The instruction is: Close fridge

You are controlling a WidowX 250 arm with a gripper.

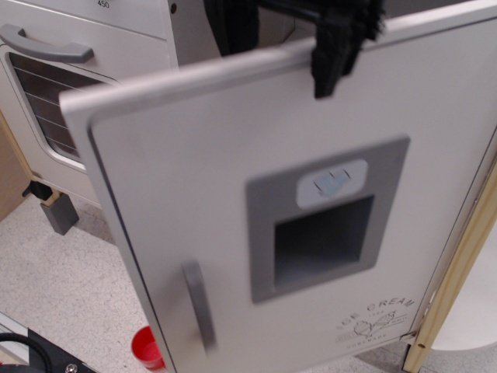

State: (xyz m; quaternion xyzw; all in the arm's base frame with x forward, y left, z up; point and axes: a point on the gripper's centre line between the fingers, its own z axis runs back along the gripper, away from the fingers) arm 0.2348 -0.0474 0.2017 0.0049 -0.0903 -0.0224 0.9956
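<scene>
The white fridge door (178, 163) fills most of the view and stands partly open, hinged at the right. It carries a grey recessed dispenser panel (326, 225), a blue ice icon (331, 183), a grey vertical handle (199, 307) and the "ICE CREAM" print (379, 315). My black gripper (283, 35) is at the door's top edge. One finger (338, 50) hangs in front of the door and the other (233, 23) is behind it, so the jaws stand apart astride the edge. The fridge interior is hidden.
The white oven (46, 109) with wire-rack window and horizontal grey handle (46, 45) stands at the left. A red cup (145, 347) sits on the floor below the door. A grey block (58, 211) and a black cable (19, 346) lie lower left. A wooden post (458, 264) runs at the right.
</scene>
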